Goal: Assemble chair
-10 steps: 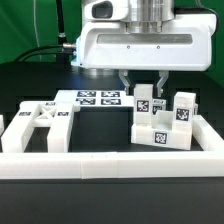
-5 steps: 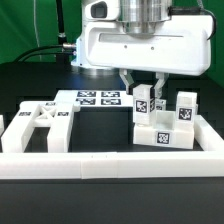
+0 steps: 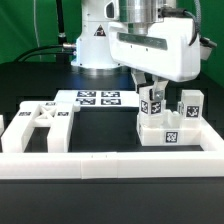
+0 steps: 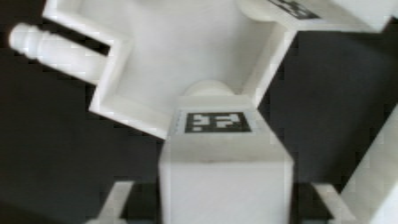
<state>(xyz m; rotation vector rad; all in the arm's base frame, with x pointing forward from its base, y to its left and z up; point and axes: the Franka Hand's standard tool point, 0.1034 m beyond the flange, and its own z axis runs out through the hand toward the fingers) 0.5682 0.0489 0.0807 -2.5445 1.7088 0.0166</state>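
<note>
The pincer (image 3: 151,88) straddles the top of a tagged white post (image 3: 152,104), which stands among the chair pieces (image 3: 172,128) at the exterior view's right of the counter (image 3: 100,125). Whether its fingers squeeze the post or merely flank it cannot be told.

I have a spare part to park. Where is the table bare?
Free: the dark table between the cross-braced side, the marker board, the border rail and the part-built chair. Crowded: the exterior view's right, where the pincer stands over that chair.
</note>
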